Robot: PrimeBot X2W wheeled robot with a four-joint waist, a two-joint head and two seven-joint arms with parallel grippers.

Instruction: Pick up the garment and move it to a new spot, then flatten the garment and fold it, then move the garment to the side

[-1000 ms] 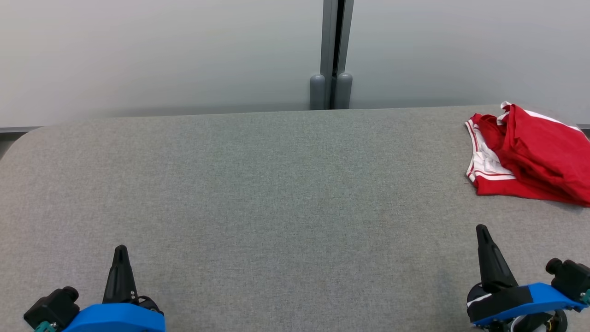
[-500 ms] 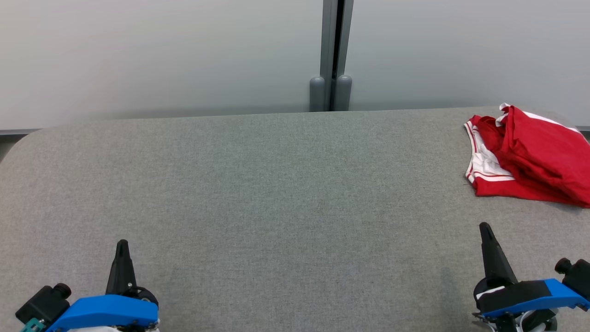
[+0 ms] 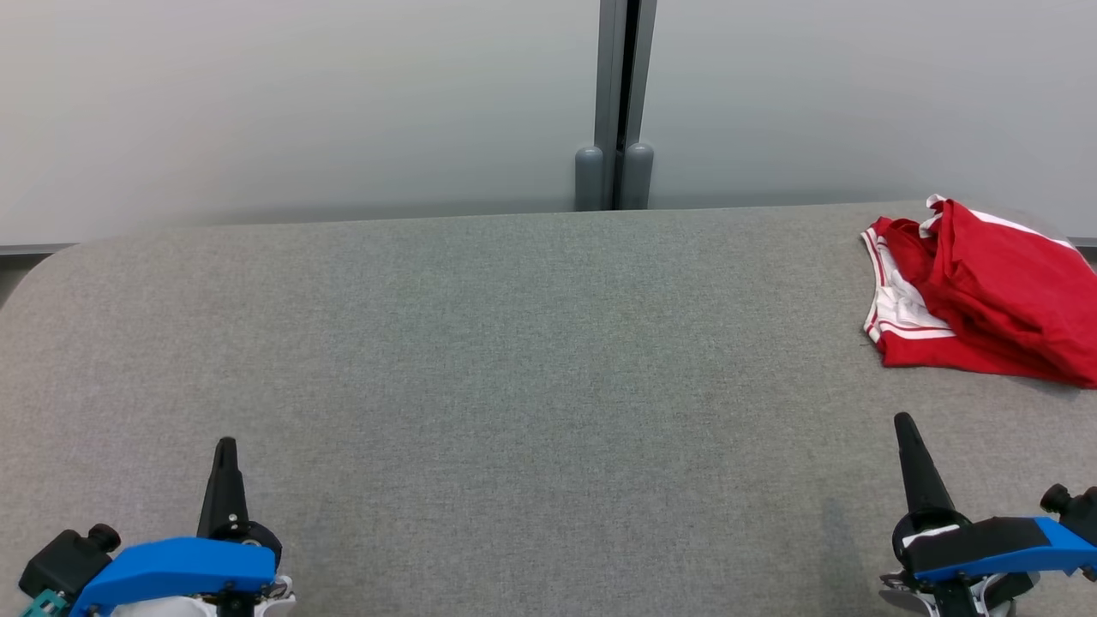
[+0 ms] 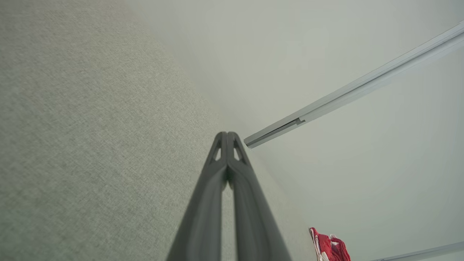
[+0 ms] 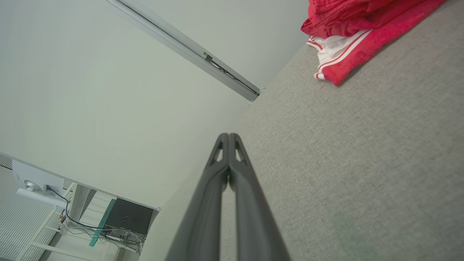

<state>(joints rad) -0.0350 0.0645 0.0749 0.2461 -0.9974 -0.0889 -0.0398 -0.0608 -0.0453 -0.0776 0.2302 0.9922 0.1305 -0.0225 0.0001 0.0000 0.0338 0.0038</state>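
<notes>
Garment [image 3: 994, 291], red with white trim, crumpled far right on desk [image 3: 514, 360]; probably soft, light, limp, best pinched at a raised fold. Left pincer [image 3: 225, 446] and right pincer [image 3: 904, 422] clenched, empty.

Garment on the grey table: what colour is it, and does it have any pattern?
The garment is red with white striped trim; the head view shows it best.
</notes>
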